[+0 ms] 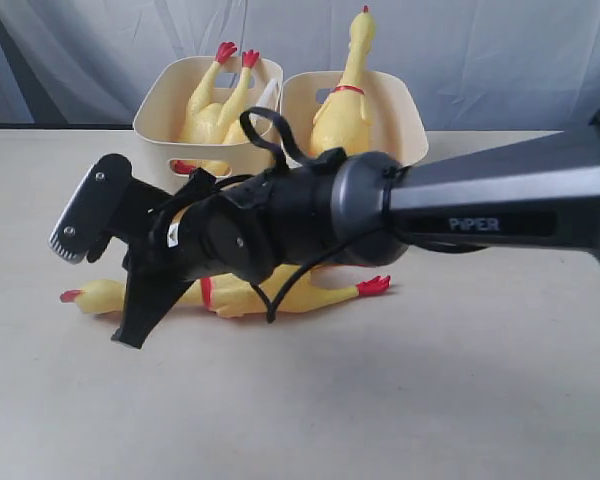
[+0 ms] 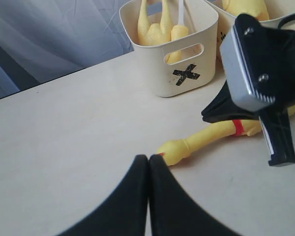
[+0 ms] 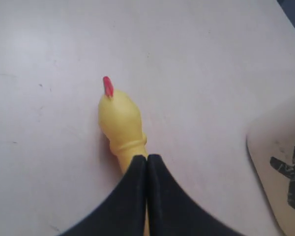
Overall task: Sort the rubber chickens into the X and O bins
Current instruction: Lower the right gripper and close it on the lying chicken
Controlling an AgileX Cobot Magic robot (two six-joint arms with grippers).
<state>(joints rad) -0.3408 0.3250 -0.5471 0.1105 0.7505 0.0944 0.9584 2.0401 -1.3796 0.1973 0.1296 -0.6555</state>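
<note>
One yellow rubber chicken lies flat on the table, its head to the left and its red feet to the right. My right gripper reaches across it, shut and empty, with the tips just over the neck. My left gripper is also shut and empty, high above the table. The X bin holds a chicken feet up. The bin beside it holds an upright chicken; its mark does not show.
The two cream bins stand side by side at the back of the beige table, against a grey curtain. The right arm's thick black body spans the middle of the exterior view and hides part of the bins' fronts.
</note>
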